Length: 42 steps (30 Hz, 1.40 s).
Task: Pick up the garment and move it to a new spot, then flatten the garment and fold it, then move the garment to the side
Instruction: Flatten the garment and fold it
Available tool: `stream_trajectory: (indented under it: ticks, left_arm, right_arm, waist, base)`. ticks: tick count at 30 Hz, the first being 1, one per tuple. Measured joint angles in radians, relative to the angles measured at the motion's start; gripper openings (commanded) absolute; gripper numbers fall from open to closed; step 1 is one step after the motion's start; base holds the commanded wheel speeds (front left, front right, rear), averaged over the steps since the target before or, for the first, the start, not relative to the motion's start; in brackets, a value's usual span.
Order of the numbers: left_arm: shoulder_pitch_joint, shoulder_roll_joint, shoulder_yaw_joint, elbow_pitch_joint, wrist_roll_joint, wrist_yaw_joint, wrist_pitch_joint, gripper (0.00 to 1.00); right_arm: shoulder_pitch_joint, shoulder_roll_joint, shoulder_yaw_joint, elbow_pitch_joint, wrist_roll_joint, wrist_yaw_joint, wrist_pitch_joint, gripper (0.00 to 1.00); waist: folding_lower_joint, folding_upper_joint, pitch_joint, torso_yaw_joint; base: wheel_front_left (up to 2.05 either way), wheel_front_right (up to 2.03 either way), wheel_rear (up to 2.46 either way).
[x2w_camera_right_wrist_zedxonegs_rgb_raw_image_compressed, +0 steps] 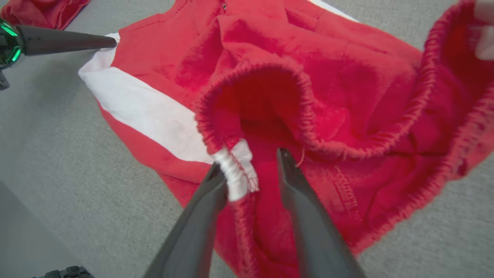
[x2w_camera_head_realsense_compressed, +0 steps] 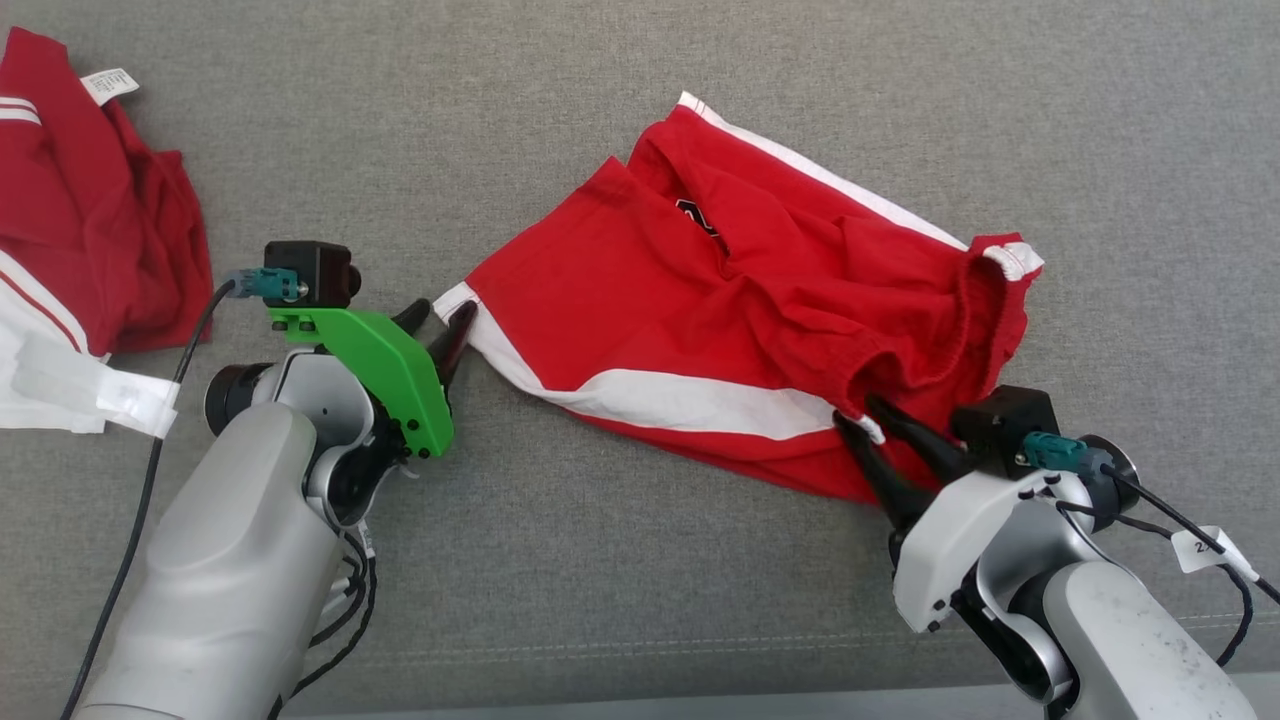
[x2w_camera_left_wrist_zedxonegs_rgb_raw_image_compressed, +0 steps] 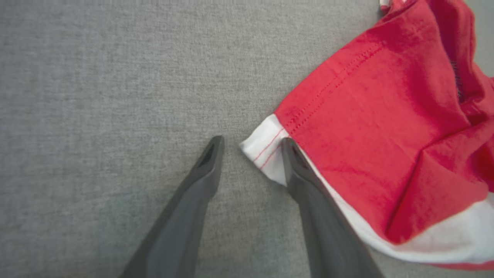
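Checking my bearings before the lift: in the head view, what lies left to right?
Red-and-white clothes pile → left tool → red shorts → right tool, at the shorts' near right edge → white cable tag.

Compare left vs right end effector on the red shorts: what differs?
Left end effector straddles the white leg-hem corner of the shorts; right end effector straddles the elastic waistband. Left carries a green camera mount; right a white camera mount. Left has one finger over bare grey surface; right has both over cloth. Shared: jaws apart, nothing gripped.
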<state>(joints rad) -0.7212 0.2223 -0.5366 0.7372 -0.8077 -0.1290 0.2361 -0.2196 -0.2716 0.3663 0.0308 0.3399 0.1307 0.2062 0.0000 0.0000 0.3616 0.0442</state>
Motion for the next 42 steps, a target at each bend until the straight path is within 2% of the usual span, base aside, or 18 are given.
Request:
stream_trajectory:
  ticks: [1, 7, 13, 21, 27, 32, 38, 42]
  left_arm:
    - [-0.003, 0.000, -0.007, -0.002, -0.006, 0.000, -0.008, 0.00]
    - [-0.003, 0.012, -0.035, -0.018, -0.028, 0.000, -0.062, 0.00]
    - [0.026, 0.059, 0.013, -0.097, -0.058, 0.007, -0.148, 0.00]
    - [0.077, 0.111, 0.078, -0.336, -0.061, 0.094, -0.215, 0.00]
    - [0.096, 0.147, 0.093, -0.545, -0.036, 0.170, -0.209, 0.00]
    - [0.059, 0.186, 0.106, -0.685, 0.004, 0.222, -0.176, 0.00]
    - [-0.024, 0.219, 0.109, -0.789, 0.061, 0.271, -0.132, 0.00]
    - [-0.059, 0.221, 0.096, -0.809, 0.070, 0.280, -0.095, 0.00]
  right_arm:
    - [-0.001, 0.000, 0.000, -0.003, 0.002, 0.000, -0.001, 0.00]
    - [0.009, 0.010, -0.013, -0.052, 0.077, 0.000, -0.032, 0.00]
    - [0.033, 0.012, -0.057, -0.136, 0.172, 0.000, -0.073, 0.00]
    - [0.009, 0.042, -0.135, -0.202, 0.274, 0.000, -0.156, 0.00]
    - [-0.085, 0.038, -0.166, -0.202, 0.273, 0.000, -0.219, 0.00]
    - [-0.207, 0.008, -0.161, -0.184, 0.270, 0.000, -0.239, 0.00]
    - [-0.341, -0.029, -0.131, -0.141, 0.264, 0.000, -0.240, 0.00]
    - [-0.390, -0.040, -0.107, -0.098, 0.269, 0.000, -0.233, 0.00]
  waist:
    - [0.0000, 0.0000, 0.001, -0.001]
    - [0.0000, 0.0000, -0.009, -0.006]
    - [0.0000, 0.0000, -0.048, -0.014]
    - [0.0000, 0.0000, -0.102, -0.028]
    - [0.0000, 0.0000, -0.142, -0.037]
    - [0.0000, 0.0000, -0.174, -0.046]
    - [0.0000, 0.0000, -0.203, -0.054]
    - [0.0000, 0.0000, -0.212, -0.054]
  base:
    - [0.00, 0.00, 0.00]
    - [0.00, 0.00, 0.00]
    - [0.00, 0.00, 0.00]
    - [0.00, 0.00, 0.00]
    - [0.00, 0.00, 0.00]
    - [0.00, 0.00, 0.00]
    - [0.00, 0.00, 0.00]
    - [0.00, 0.00, 0.00]
